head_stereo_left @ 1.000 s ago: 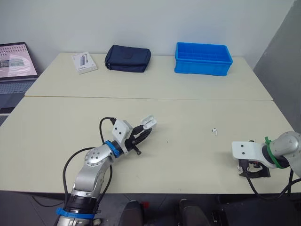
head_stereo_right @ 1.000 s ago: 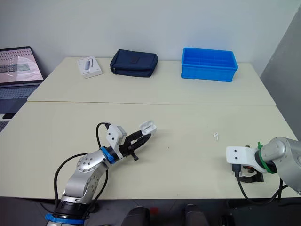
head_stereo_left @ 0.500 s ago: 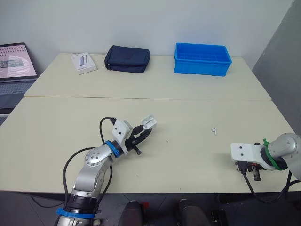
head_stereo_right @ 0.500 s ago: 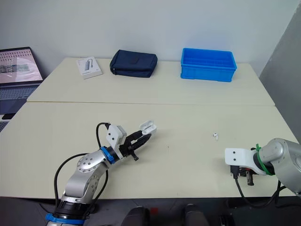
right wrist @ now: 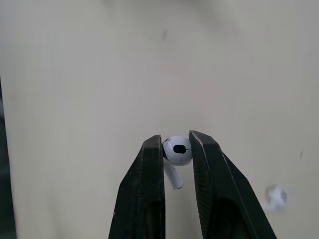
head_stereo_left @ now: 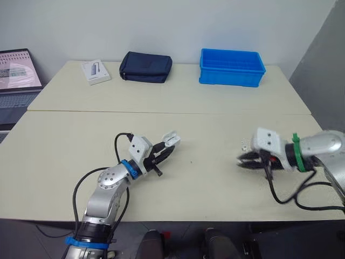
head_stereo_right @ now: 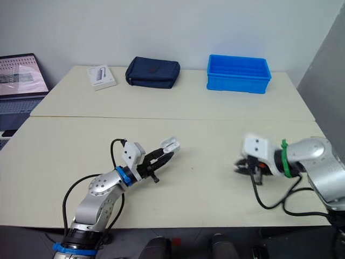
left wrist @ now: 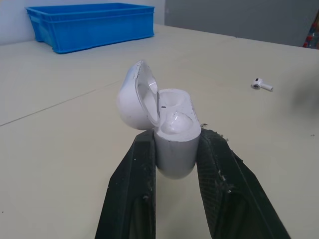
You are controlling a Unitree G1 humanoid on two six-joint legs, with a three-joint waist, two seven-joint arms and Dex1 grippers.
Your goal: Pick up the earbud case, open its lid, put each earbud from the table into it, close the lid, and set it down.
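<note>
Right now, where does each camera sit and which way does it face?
Left eye: on the head, facing forward and down over the table; both arms show, left gripper holding the case, right gripper over the table.
Right eye: beside it, same scene and arms.
Left wrist: looks along its fingers, past the case to the loose earbud and bin.
Right wrist: looks along its fingers, pinching the held earbud, onto the table.
Shared: eyes and left wrist both show case and bin.

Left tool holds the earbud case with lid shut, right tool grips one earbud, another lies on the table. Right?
No: the earbud case in the left tool has its lid open, as the left wrist view shows. The rest holds.
</note>
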